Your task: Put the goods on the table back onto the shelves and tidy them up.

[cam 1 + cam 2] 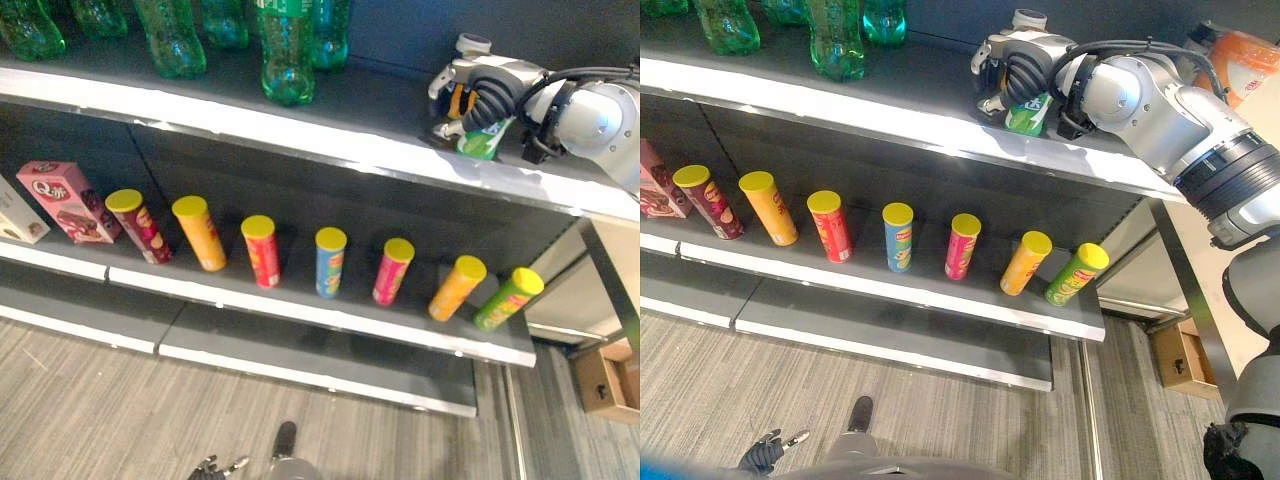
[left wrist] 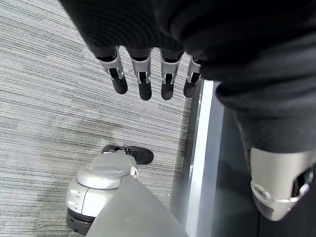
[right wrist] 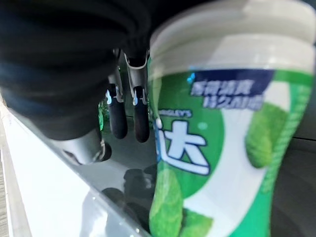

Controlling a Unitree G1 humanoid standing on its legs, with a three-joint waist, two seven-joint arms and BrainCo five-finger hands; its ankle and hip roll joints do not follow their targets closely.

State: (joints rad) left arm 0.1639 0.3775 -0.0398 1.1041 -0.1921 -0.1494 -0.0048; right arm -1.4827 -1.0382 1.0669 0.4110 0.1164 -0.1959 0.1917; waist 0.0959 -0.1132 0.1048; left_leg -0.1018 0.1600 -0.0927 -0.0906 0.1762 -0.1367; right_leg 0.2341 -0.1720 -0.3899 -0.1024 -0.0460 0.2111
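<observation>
A green gum bottle (image 1: 483, 141) with a white cap (image 3: 232, 29) rests on the upper shelf (image 1: 330, 135) near its right end. My right hand (image 1: 1012, 62) is over it, with the bottle under the palm. The fingers (image 3: 140, 118) that show beside the bottle are half curled round it, and the thumb stays apart. My left hand (image 2: 143, 79) hangs low over the grey floor, fingers straight and holding nothing; it also shows at the bottom of the left eye view (image 1: 215, 468).
Several green soda bottles (image 1: 285, 50) stand at the upper shelf's left. Below, a row of chip cans (image 1: 330, 262) leans on the middle shelf (image 1: 300, 310), with pink snack boxes (image 1: 65, 200) at its left. A cardboard box (image 1: 605, 380) sits on the floor at right.
</observation>
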